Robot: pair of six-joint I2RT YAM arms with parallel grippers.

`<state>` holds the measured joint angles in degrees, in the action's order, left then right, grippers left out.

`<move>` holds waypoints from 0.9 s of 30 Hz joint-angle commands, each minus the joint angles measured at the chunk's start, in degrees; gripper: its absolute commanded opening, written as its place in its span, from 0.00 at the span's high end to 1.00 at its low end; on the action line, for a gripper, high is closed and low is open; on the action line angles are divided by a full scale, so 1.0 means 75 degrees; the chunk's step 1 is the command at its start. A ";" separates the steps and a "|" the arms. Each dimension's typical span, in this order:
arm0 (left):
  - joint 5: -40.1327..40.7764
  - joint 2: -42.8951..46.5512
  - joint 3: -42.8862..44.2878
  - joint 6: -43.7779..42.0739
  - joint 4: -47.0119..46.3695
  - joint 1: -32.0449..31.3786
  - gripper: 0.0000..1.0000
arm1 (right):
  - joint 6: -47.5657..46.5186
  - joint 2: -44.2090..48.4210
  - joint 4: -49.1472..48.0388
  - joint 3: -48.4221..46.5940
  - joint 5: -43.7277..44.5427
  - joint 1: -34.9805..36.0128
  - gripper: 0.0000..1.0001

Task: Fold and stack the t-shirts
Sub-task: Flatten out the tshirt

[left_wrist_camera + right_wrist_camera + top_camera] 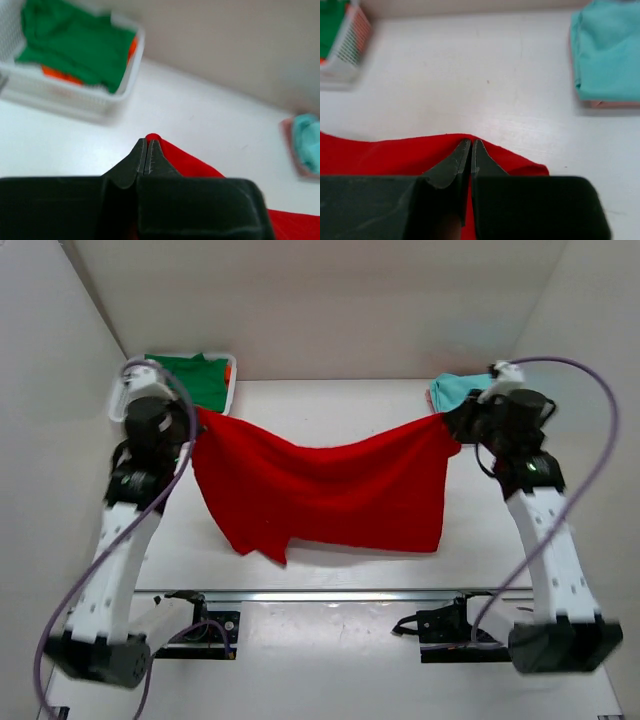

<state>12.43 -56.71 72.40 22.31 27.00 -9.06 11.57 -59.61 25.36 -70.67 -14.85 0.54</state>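
Left end effector [147,152] and right end effector [471,152], both pinched shut on top corners of the red t-shirt [320,490], slung sagging between them over the counter [330,405]. Teal t-shirt [455,390] far right; green t-shirt [195,375] in basket [232,390] far left. Best now: spread apart to take out the sag, keep level, lower near hem first, lay flat.

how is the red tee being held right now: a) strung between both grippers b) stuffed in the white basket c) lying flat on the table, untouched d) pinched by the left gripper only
A: the left gripper and the right gripper are each shut on an edge of the red t-shirt, which sags between them.
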 commanded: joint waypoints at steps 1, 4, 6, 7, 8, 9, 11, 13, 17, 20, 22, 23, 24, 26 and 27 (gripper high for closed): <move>0.0065 -0.1644 -0.0642 -0.0220 -0.0810 0.0071 1.00 | -0.0558 -0.1587 -0.0896 0.0178 0.0456 0.0245 1.00; -0.0121 -0.3101 -0.0198 -0.0267 -0.1232 0.0281 0.85 | -0.0781 -0.3786 -0.0596 -0.1200 0.0957 0.0046 0.93; -0.0495 -0.3594 -0.0080 -0.0150 -0.1489 0.0456 0.48 | -0.0781 -0.4341 -0.0382 -0.1812 0.1438 -0.0024 0.60; -0.0705 -0.3607 -0.0149 -0.0080 -0.1584 0.0516 0.42 | -0.0770 -0.4426 -0.0440 -0.1885 0.1638 -0.0013 0.57; -0.0905 -0.3526 -0.0126 -0.0045 -0.1655 0.0598 0.42 | -0.0781 -0.4438 -0.0557 -0.1862 0.1861 -0.0059 0.57; -0.0907 -0.3374 -0.0231 -0.0137 -0.1644 0.0587 0.39 | -0.0758 -0.4368 -0.0535 -0.1711 0.1933 -0.0060 0.54; -0.1035 -0.3093 -0.0558 -0.0313 -0.1481 0.0564 0.33 | -0.0758 -0.4076 -0.0558 -0.1407 0.2225 -0.0060 0.40; -0.1608 -0.2696 -0.1282 -0.0361 -0.1153 0.0587 0.29 | -0.0630 -0.3643 -0.0290 -0.0787 0.2098 -0.0013 0.40; -0.2313 -0.1292 -0.2968 -0.0209 -0.0673 0.0063 0.33 | 0.0014 -0.2544 0.0273 0.0898 0.1920 0.0278 0.40; -0.1858 0.0033 -0.4436 0.0235 -0.0250 -0.0690 0.35 | 0.0553 -0.1580 0.0274 0.2422 0.1876 0.0584 0.41; -0.1878 0.0739 -0.5267 0.0599 0.0113 -0.0866 0.38 | 0.0929 -0.1042 0.0309 0.3267 0.1607 0.0573 0.45; -0.1995 0.1135 -0.5433 0.0774 0.0219 -0.0855 0.38 | 0.1092 -0.0912 0.0379 0.3445 0.1478 0.0585 0.47; -0.2089 0.1464 -0.5725 0.0985 0.0324 -0.0878 0.39 | 0.1256 -0.0748 0.0438 0.3714 0.1465 0.0643 0.47; -0.1858 0.1805 -0.5751 0.1314 0.0419 -0.1205 0.36 | 0.1468 -0.0361 0.0520 0.4090 0.1523 0.0806 0.46; -0.1705 0.1784 -0.5693 0.1582 0.0605 -0.1322 0.38 | 0.1666 -0.0140 0.0509 0.4358 0.1535 0.0761 0.46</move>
<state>-1.65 -45.84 28.75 28.45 29.74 -16.82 18.79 -65.21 29.61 -40.07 -2.94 5.65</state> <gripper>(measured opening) 0.624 0.537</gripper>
